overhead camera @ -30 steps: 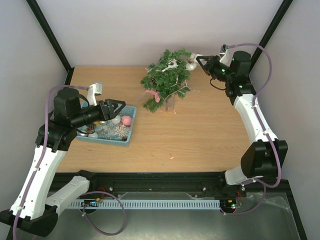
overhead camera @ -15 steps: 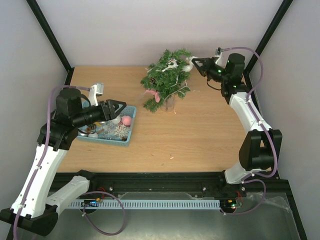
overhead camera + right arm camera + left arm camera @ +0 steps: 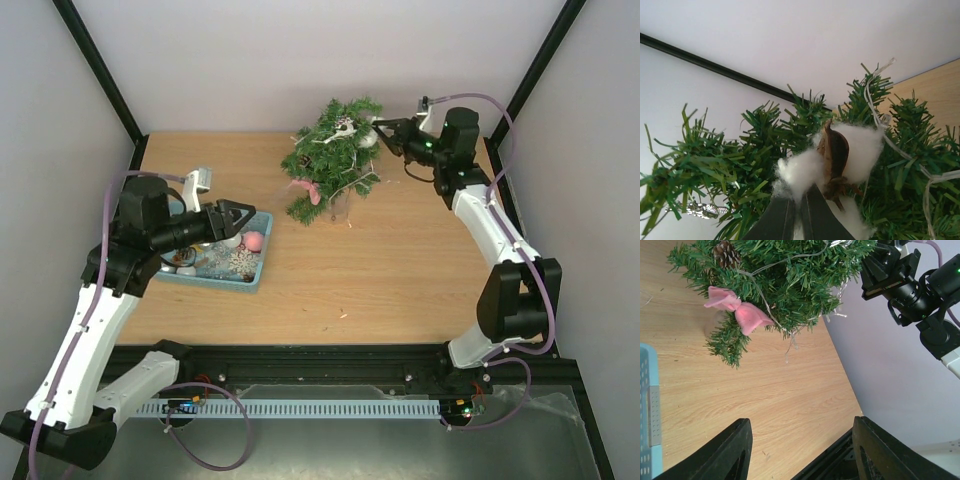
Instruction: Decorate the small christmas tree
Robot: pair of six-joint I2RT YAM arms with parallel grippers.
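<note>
The small christmas tree [image 3: 333,157] stands at the back of the table, dark green, with a pink bow [image 3: 738,310], a pine cone [image 3: 726,253], a white reindeer [image 3: 343,127] and a light string. My right gripper [image 3: 380,131] is shut on a white cotton boll ornament [image 3: 837,152] with a brown husk and holds it against the tree's right top branches [image 3: 765,150]. My left gripper [image 3: 237,216] is open and empty, hovering over the teal basket [image 3: 258,268]; its fingers [image 3: 730,450] frame bare wood in the left wrist view.
The basket holds a pink ball [image 3: 253,240], a white snowflake [image 3: 241,261] and other ornaments. Black frame posts [image 3: 100,70] stand at both back corners. The table's front edge has a black rail [image 3: 300,352].
My right gripper has moved left with the cotton boll, from beside the tree into its top right branches. The left arm has barely shifted.
</note>
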